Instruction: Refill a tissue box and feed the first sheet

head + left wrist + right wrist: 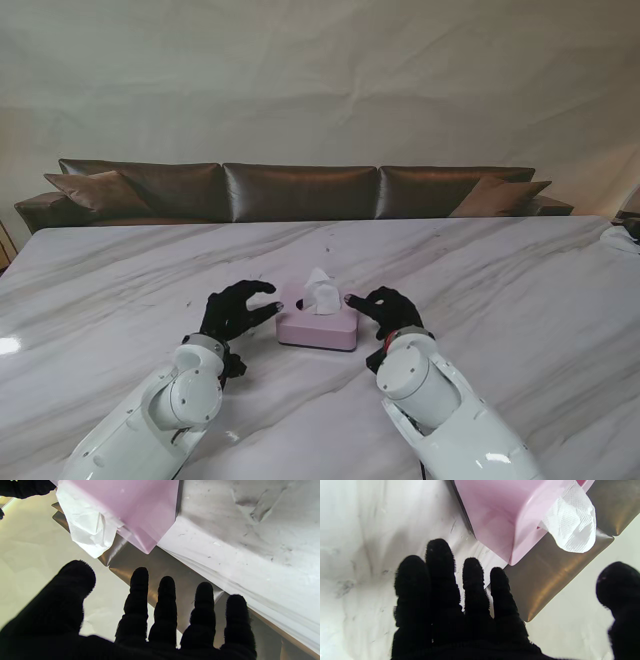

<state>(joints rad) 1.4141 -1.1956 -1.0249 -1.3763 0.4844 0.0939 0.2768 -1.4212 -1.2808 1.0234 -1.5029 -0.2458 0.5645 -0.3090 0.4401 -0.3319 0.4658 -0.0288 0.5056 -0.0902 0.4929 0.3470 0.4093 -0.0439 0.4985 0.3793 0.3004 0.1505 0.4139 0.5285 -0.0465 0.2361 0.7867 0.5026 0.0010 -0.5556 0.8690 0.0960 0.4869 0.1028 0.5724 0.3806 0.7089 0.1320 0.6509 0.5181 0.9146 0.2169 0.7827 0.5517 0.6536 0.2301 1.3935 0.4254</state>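
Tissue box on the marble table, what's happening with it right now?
The pink tissue box sits on the marble table between the two black-gloved hands. A white tissue sheet already stands up out of its top slot. The left hand and right hand flank the box with fingers spread, holding nothing; whether the fingertips touch it is unclear.

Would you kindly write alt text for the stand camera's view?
A pink tissue box with a white tissue standing out of its top sits on a marble table, flanked by the open, black-gloved left hand and right hand.
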